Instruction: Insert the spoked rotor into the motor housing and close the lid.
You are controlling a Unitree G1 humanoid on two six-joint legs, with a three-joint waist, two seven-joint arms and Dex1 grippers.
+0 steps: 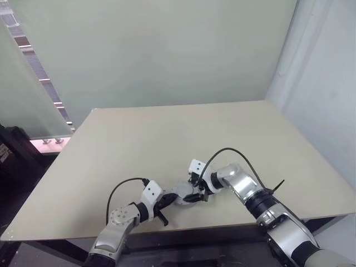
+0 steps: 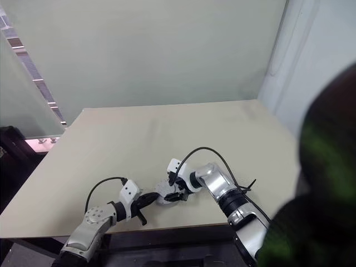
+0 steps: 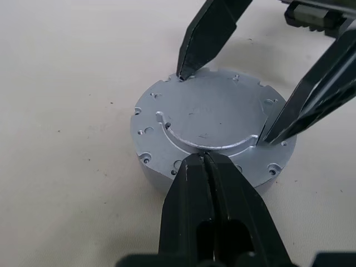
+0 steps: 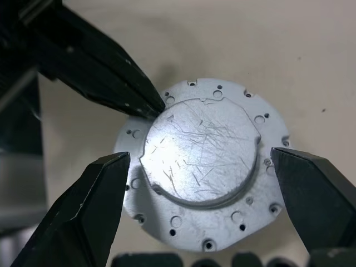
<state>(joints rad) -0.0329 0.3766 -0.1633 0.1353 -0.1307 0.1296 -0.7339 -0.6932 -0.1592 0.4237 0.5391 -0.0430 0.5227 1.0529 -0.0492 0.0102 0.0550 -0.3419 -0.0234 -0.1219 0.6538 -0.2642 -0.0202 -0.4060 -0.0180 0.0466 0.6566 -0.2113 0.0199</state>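
Observation:
A round silver metal puck (image 3: 214, 119) with a flat closed top, a raised centre plate and small holes round its rim lies near the table's front edge (image 1: 182, 196); I take it for the motor housing, though no windings show. My left gripper (image 3: 203, 158) is shut, and its joined tips rest against the raised plate's edge. My right gripper (image 4: 200, 156) is open. Its fingers (image 3: 192, 50) stand over opposite sides of the puck's top, tips at the rim. The spoked rotor is out of view. I cannot tell whether the top plate is the lid.
The beige table (image 1: 167, 139) stretches away behind the puck. Its front edge runs just below both grippers, and its right edge lies beyond my right arm. A pale wall stands behind the table.

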